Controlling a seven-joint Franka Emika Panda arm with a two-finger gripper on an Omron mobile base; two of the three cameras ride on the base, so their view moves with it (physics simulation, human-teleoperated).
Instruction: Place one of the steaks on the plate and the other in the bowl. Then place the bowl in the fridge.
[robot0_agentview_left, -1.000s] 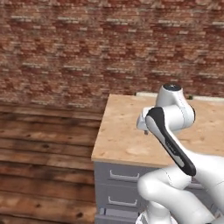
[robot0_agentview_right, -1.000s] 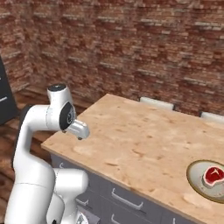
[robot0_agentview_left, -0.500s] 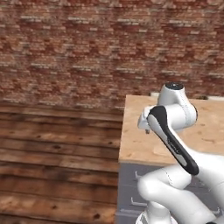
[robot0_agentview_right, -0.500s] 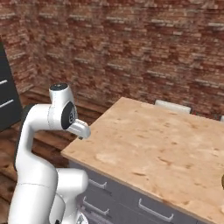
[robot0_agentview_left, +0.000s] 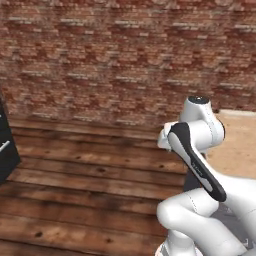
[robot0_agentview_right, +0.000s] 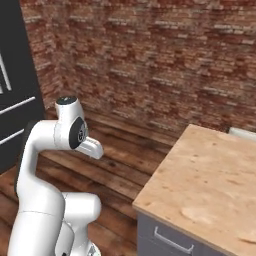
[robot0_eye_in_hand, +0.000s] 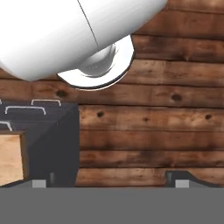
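**Base turned away from the worktop toward the fridge**

The arm is seen folded high over its base, with the hand pointed down at the wooden floor. Its two fingertips are held wide apart, and nothing is gripped between them.

Compared with a second ago, both base views have swung left, a shift caused by the camera's own motion. The worktop is now pushed to the right edge, only its left end being shown. The steak and plate once visible at its right end have passed out of frame. The dark fridge has come into sight along the left edge, against the brick wall.
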